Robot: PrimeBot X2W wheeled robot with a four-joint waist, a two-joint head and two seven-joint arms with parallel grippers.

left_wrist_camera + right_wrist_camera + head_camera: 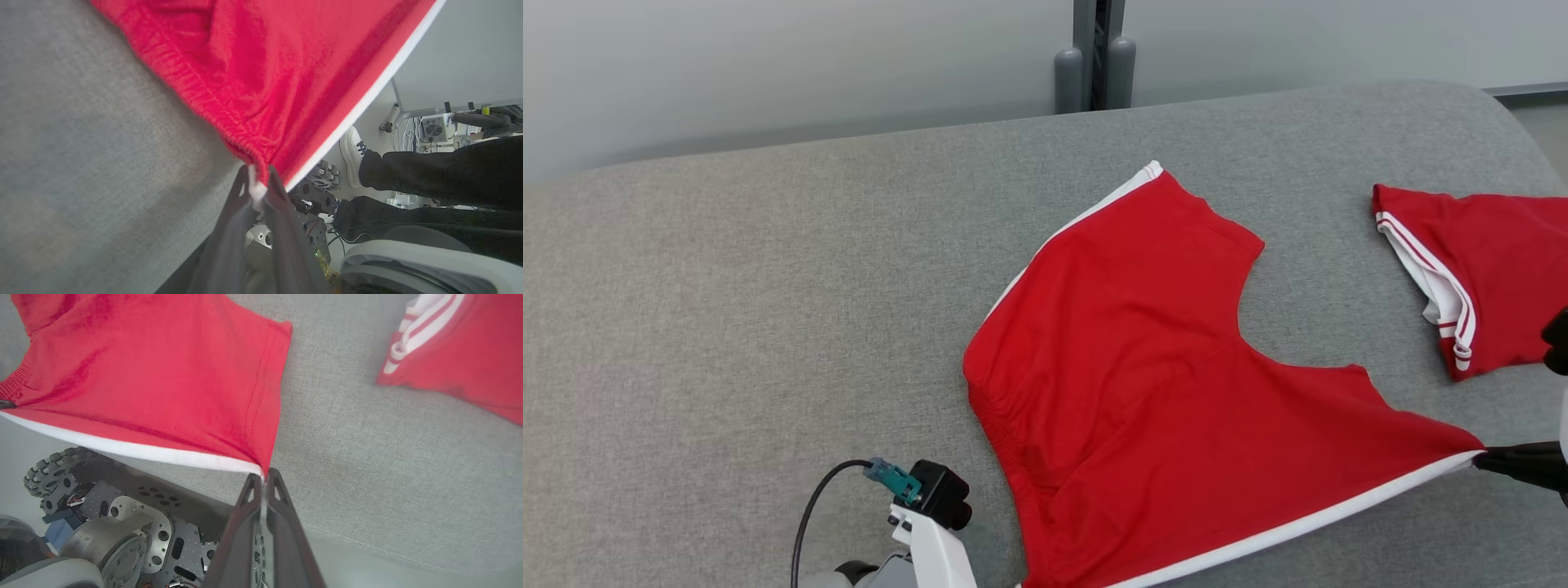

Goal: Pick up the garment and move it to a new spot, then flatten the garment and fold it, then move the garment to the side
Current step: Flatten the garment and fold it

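The garment (pixel 1143 367) is a pair of red shorts with a white side stripe, spread on the grey table (pixel 727 327). Its near edge is stretched taut between my two grippers at the table's front edge. My left gripper (pixel 257 181) is shut on the gathered waistband corner of the garment (pixel 261 73). My right gripper (pixel 264 479) is shut on the hem corner of the garment (pixel 155 375), where the white stripe ends. In the head view the right gripper (pixel 1485 461) pinches that corner at the lower right, and my left wrist (pixel 927 523) shows at the bottom.
A second red piece of clothing with white stripes (pixel 1478 278) lies at the table's right end, a hand's width from the shorts. A person's legs and white shoe (pixel 355 151) stand on the floor beside my wheeled base (pixel 53 477). A wall backs the table.
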